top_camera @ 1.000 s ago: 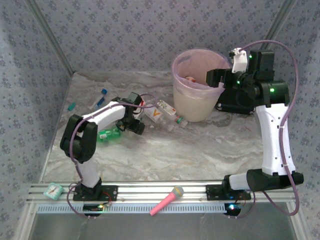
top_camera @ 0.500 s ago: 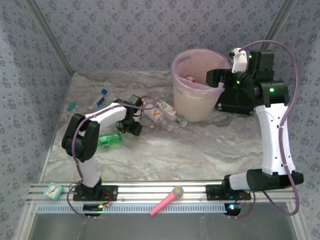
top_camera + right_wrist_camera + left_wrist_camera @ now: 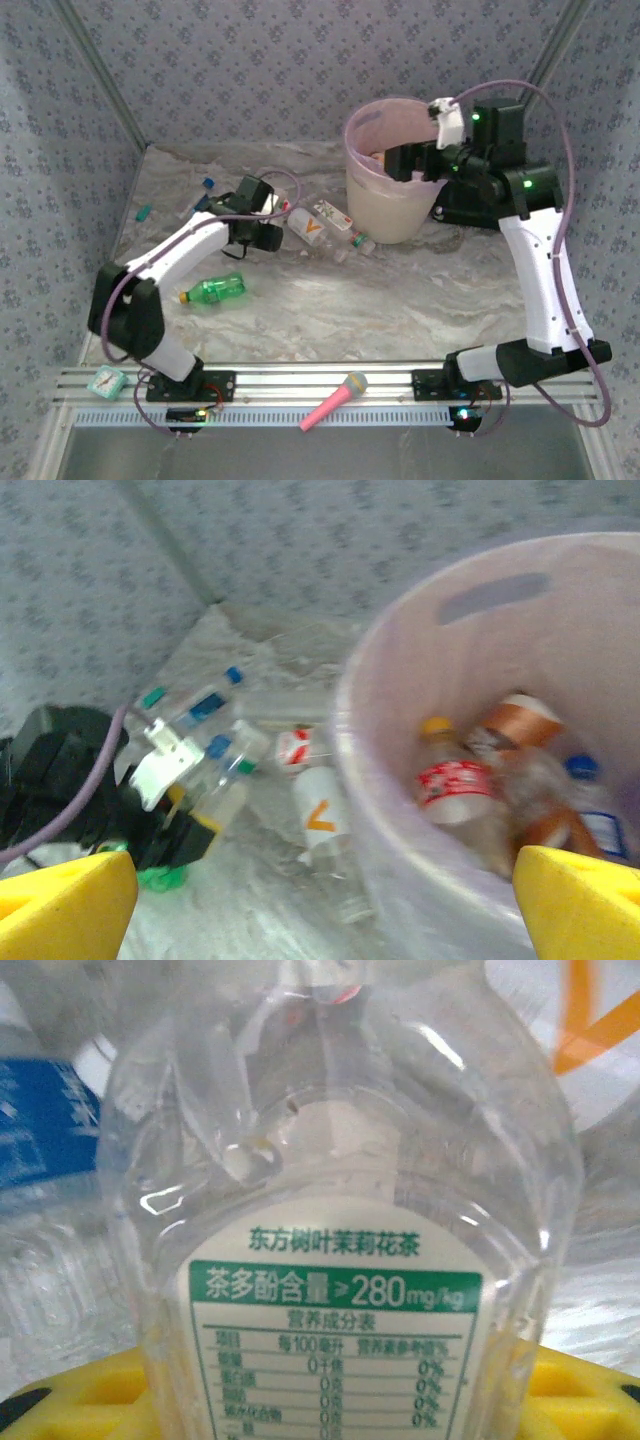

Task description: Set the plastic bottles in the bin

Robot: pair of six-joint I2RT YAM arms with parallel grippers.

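1 clear bottle (image 3: 340,1210), with a green and white printed label, is framed between the yellow fingers (image 3: 70,1400) of the left gripper (image 3: 270,236). The pads are seen right against its flanks, but whether it is actually clamped cannot be told. The gripper is placed among a cluster of plastic bottles on the marble-patterned table (image 3: 400,300), to the left of the bin (image 3: 390,215). Just beside it a white bottle (image 3: 312,229) with an orange mark is laid on its side, and further small bottles (image 3: 355,240) are scattered toward the foot of the bin. A green bottle (image 3: 212,291) is laid alone nearer the arm bases, apart from the gripper. Blue-capped bottles (image 3: 205,190) are seen near the far left wall. The right gripper (image 3: 398,160) is held above the bin's rim, its yellow fingertips (image 3: 65,905) spread wide with nothing between them. Inside the pink-lined bin several bottles are gathered, among them a red-labelled bottle (image 3: 455,785) with a yellow cap. A pink toy microphone (image 3: 340,398) and a teal clock (image 3: 106,381) are laid on the rail at the near edge.
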